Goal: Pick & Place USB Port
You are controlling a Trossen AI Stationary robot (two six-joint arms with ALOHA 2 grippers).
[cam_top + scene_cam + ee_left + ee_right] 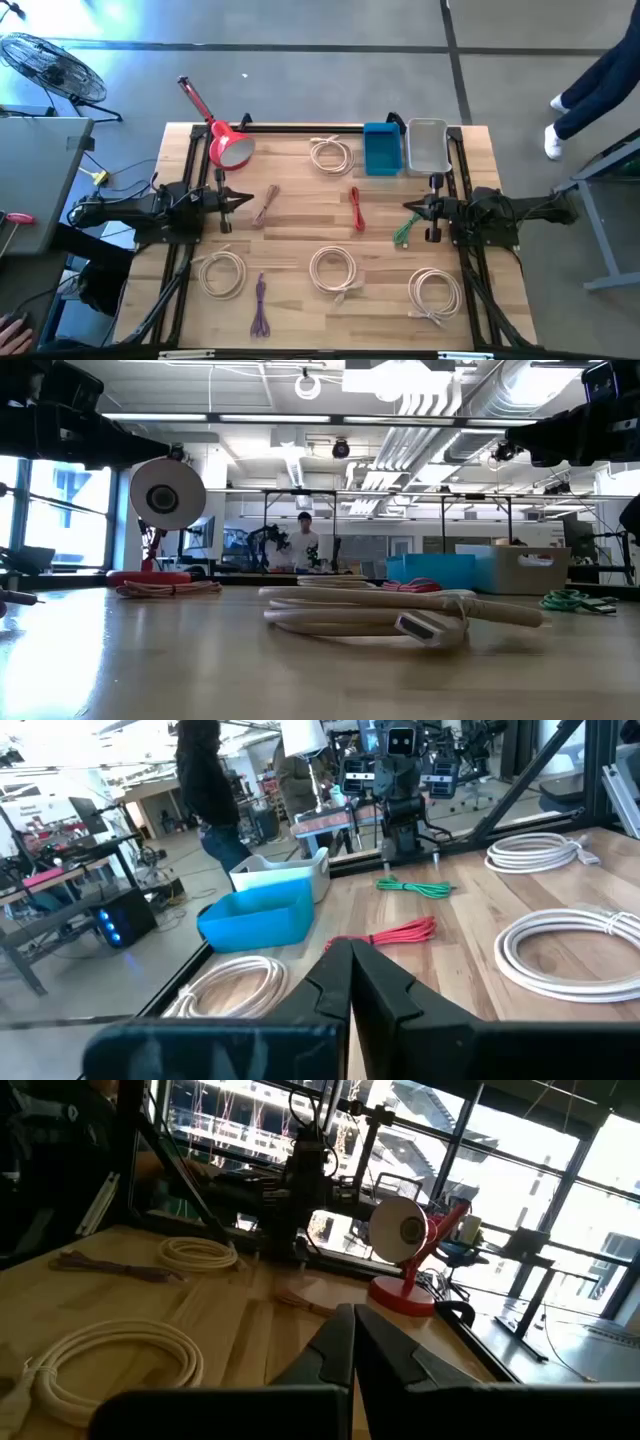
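1. On your high view, the table (300, 235) fills the centre of the frame.
2. Along its upper edge you have, left to right, a lamp (228, 145), a coiled cable (331, 154), a bin (382, 149) and a tray (427, 145), the last two side by side.
3. Mid-frame, a bundled cord (356, 208) lies between the two arms.
4. Three more coils (333, 270) sit along the lower part.

Both my dark six-joint arms lie low and level. Left two-finger gripper (244, 200) at nine o'clock, fingers pressed together, pointing toward three. Right two-finger gripper (408, 207) at three o'clock, fingers together, pointing toward nine.
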